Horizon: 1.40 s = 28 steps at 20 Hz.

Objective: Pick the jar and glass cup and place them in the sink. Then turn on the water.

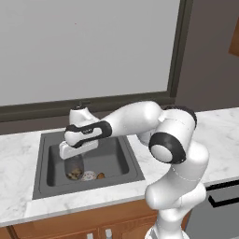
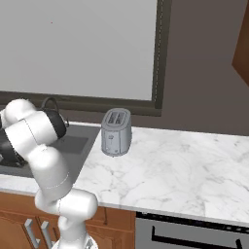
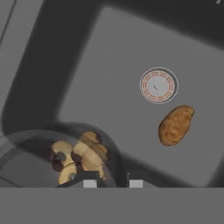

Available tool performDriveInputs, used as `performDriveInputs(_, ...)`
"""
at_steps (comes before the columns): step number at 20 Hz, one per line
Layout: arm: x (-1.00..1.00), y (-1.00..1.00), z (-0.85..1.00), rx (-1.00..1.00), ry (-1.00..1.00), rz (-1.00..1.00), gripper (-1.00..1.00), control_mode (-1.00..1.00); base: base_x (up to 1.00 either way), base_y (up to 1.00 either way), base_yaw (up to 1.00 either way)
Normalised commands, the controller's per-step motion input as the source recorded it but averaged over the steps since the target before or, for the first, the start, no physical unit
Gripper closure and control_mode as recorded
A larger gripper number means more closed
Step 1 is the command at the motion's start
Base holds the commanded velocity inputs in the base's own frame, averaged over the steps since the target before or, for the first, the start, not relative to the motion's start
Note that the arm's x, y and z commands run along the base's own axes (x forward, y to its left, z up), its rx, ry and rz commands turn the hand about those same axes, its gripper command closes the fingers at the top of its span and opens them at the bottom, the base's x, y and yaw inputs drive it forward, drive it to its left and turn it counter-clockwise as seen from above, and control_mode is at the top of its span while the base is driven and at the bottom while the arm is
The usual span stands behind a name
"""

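The jar (image 1: pixel 74 169), clear glass with brown-golden bits inside, hangs upright just above the floor of the dark grey sink (image 1: pixel 116 156), at its front left. My gripper (image 1: pixel 74 159) points down from above it, shut on the jar's rim. In the hand view the jar (image 3: pixel 81 155) is at the lower left, with my gripper (image 3: pixel 113 183) pinching its near wall over the sink floor (image 3: pixel 105 74). The slim dark faucet (image 2: pixel 49 104) rises behind the basin. The glass cup and the water are out of view.
A brown potato (image 3: pixel 176 124) lies on the sink floor beside the round silver drain (image 3: pixel 158 85). A grey toaster (image 2: pixel 116 132) stands on the marble counter (image 2: pixel 170 170) right of the sink. A window wall runs along the back.
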Motion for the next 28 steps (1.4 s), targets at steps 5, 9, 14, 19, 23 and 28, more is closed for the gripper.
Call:
performDriveInputs(5, 0.04, 0.19, -0.34, 0.00, 0.04, 0.01, 1.00, -1.00, 0.00, 0.00, 0.00)
performDriveInputs(9, 0.00, 0.13, -0.32, 0.00, 0.04, 0.00, 1.00, -1.00, 0.00, 0.00, 0.00)
performDriveInputs(14, 0.00, 0.13, -0.29, 0.00, 0.01, 0.00, 1.00, -1.00, 0.00, 0.00, 0.00)
performDriveInputs(19, 0.00, 0.11, -0.36, 0.00, 0.00, 0.00, 1.00, -1.00, 0.00, 0.00, 0.00)
performDriveInputs(23, 0.00, 0.00, -0.18, 0.00, -0.06, 0.00, 1.00, -1.00, 0.00, 0.00, 0.00)
performDriveInputs(28, 0.00, 0.00, -0.19, 0.00, -0.08, 0.00, 1.00, -1.00, 0.00, 0.00, 0.00)
